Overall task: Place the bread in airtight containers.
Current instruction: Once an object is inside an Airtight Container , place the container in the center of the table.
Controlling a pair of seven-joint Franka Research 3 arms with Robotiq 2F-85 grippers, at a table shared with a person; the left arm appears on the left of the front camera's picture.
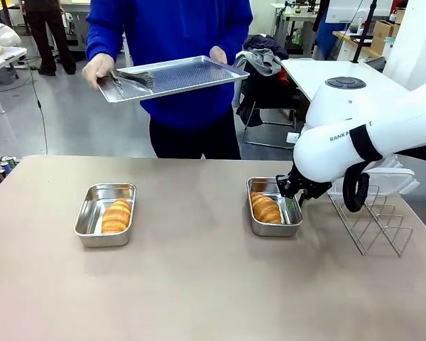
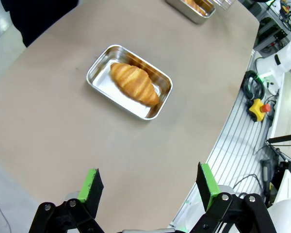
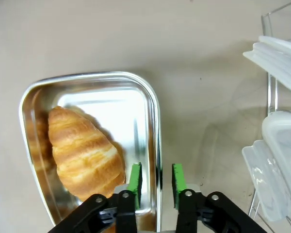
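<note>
Bread (image 1: 116,216) in L tin (image 1: 87,210) & R tin (image 1: 270,231) – R hand (image 3: 156,177) pinches its wall.

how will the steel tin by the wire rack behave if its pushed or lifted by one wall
The tin looks thin and shiny, so probably light and apt to slide on the smooth table. The roll lies against one long side, so lifting by the opposite wall may tilt it. Its pressed walls look stiff, unlikely to flex.
</note>
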